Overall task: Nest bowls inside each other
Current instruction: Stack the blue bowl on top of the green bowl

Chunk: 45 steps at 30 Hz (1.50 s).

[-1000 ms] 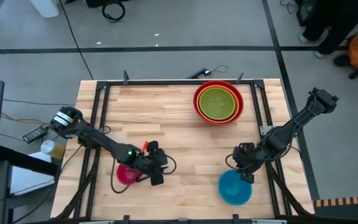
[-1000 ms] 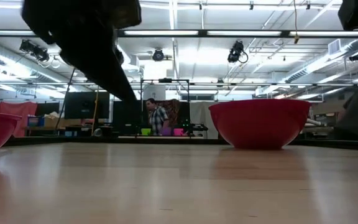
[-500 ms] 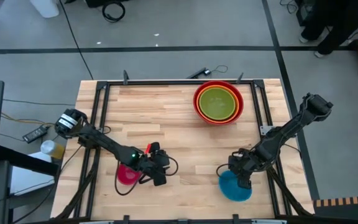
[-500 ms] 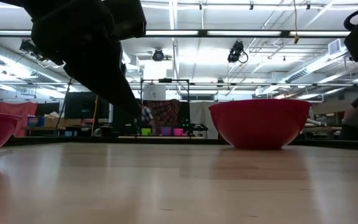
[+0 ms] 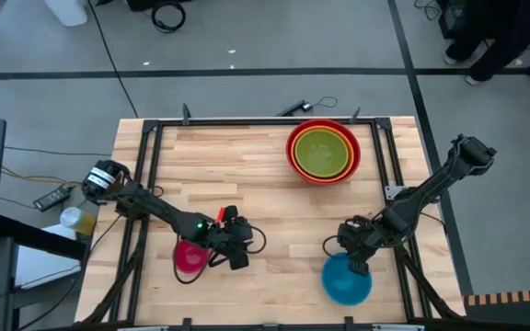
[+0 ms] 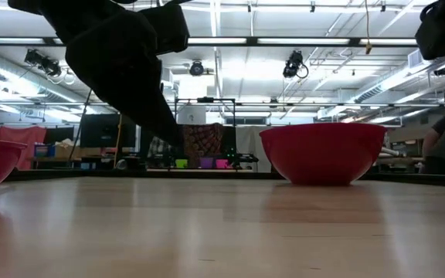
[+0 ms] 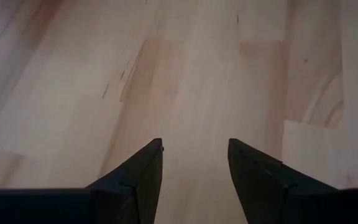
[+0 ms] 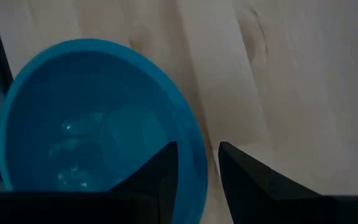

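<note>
The right gripper (image 8: pixel 197 180) sits at the rim of the blue bowl (image 8: pixel 98 124), its two dark fingers (image 8: pixel 160 180) parted narrowly with the bowl's rim edge running into the gap between them; whether they press on the rim I cannot tell. From above, this gripper (image 5: pixel 352 253) lies just over the upper edge of the blue bowl (image 5: pixel 346 279), which rests near the front edge of the table (image 5: pixel 265 175), toward its right front corner. The right arm reaches back to the table's right edge.

The left gripper (image 7: pixel 194 168) has its fingers partly open over bare wood, holding nothing. In the high view it (image 5: pixel 236 248) is just beside the pink bowl (image 5: pixel 190 256), which stands near the front edge toward the left front corner. The left arm stretches from there to the table's left edge.

Near the back edge, right of centre, a green bowl (image 5: pixel 323 150) sits inside a yellow bowl (image 5: pixel 346 136), and both sit inside a red bowl (image 5: pixel 293 158). The low view shows the red bowl (image 6: pixel 323 150) upright on the wood.
</note>
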Tool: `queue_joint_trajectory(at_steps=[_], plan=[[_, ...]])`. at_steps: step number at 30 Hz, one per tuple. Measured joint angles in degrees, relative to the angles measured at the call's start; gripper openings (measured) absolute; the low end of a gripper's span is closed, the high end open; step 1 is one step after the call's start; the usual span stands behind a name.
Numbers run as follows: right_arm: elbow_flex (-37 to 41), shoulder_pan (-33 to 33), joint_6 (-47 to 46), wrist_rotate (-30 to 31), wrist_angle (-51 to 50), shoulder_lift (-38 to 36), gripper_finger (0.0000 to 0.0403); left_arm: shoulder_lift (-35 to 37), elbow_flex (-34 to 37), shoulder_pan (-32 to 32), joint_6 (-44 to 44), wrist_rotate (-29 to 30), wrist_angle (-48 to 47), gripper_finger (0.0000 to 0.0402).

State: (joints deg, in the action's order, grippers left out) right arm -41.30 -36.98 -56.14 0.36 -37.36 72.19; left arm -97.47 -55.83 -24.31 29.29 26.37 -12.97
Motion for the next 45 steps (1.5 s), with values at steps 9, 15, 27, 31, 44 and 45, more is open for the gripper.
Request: queue_joint_trajectory(at_steps=[9, 15, 27, 31, 44, 45], plan=[[0.02, -0.49, -0.67, -0.54, 2.30, 4.48, 0.0111, 0.02, 0.00, -0.42, 0.18, -0.01, 0.02, 0.0185], [-0.01, -0.47, 6.08, -3.02, 7.96, 6.08, 0.0022, 0.02, 0.00, -0.40, 0.15, -0.02, 0.03, 0.0185], [0.04, 22.12, 31.75, 37.81, 14.78, -9.59, 0.0028, 0.02, 0.00, 0.15, 0.12, 0.00, -0.07, 0.0185], [0.01, 34.25, 39.22, 40.30, 25.12, -16.61, 0.0029, 0.02, 0.00, 0.15, 0.07, 0.70, -0.11, 0.0185], [0.07, 66.69, 30.69, 19.85, 14.65, -9.67, 0.0047, 0.04, 0.00, 0.77, -0.52, 2.04, -6.84, 0.0185], [0.07, 67.51, 30.41, 18.82, 14.74, -8.61, 0.0048, 0.04, 0.00, 0.98, -0.51, 2.41, -7.25, 0.0185]])
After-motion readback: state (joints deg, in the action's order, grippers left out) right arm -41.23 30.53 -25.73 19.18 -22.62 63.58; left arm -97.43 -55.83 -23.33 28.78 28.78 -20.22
